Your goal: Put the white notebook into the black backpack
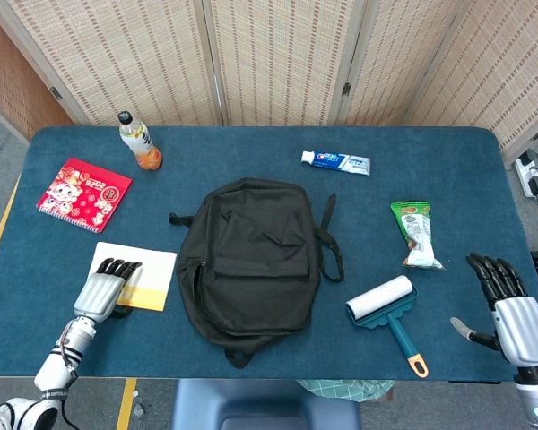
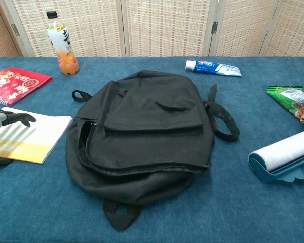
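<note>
The white notebook [image 1: 152,273] with a yellow band lies flat at the front left of the blue table, also in the chest view [image 2: 35,134]. My left hand [image 1: 103,291] lies over its left part, dark fingers [image 2: 12,119] stretched across the top and the thumb by the near edge; the notebook is not lifted. The black backpack [image 1: 251,260] lies flat in the middle, just right of the notebook, its side zip gaping toward it [image 2: 83,144]. My right hand [image 1: 511,313] hovers open at the front right edge, holding nothing.
A red notebook [image 1: 83,193] and an orange drink bottle [image 1: 140,141] sit at the back left. A toothpaste tube [image 1: 336,162] lies behind the backpack. A green snack packet [image 1: 415,233] and a teal lint roller [image 1: 386,309] lie to its right.
</note>
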Controlling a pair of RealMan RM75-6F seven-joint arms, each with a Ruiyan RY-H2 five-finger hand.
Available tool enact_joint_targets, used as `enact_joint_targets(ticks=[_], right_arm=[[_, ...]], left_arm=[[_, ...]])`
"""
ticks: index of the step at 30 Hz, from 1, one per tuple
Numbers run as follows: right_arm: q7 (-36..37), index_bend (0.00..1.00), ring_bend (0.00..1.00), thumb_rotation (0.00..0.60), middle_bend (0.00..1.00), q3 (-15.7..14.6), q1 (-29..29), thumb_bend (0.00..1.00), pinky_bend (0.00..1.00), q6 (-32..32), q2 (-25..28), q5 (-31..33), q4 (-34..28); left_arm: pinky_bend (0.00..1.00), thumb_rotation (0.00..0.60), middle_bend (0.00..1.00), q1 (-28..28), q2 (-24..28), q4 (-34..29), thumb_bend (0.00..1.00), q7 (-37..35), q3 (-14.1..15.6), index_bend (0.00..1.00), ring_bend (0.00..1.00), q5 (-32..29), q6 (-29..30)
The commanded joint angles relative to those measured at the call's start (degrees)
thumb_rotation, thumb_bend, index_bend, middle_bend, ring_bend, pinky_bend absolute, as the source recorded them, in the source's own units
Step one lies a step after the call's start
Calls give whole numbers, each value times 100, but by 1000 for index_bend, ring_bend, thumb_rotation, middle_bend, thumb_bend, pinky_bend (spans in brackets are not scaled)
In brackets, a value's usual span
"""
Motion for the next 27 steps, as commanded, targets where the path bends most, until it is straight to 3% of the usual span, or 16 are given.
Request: enact_joint_targets(ticks=[1,9,17,27], right_arm=[[5,31,97,600,121,0,-6,198,68,8,-3,0,9],[24,31,98,600,121,-12,-22,197,68,5,-38,12,60],[-15,31,99,600,121,-23,-60,200,68,49,-28,1,36],[-71,32,100,600,121,-34,-75,198,68,53,-33,-16,-16]], left_arm=[[132,600,207,-17,-34,41,219,-3,-4,152,146,-43,-36],[134,600,222,-36,-302,457,220,-387,-22,205,166,47,100],[157,600,348,92,-584,1018,291,-1187,63,353,261,448,692],[159,600,353,170,-584,1006,311,-1288,103,367,263,605,1005]])
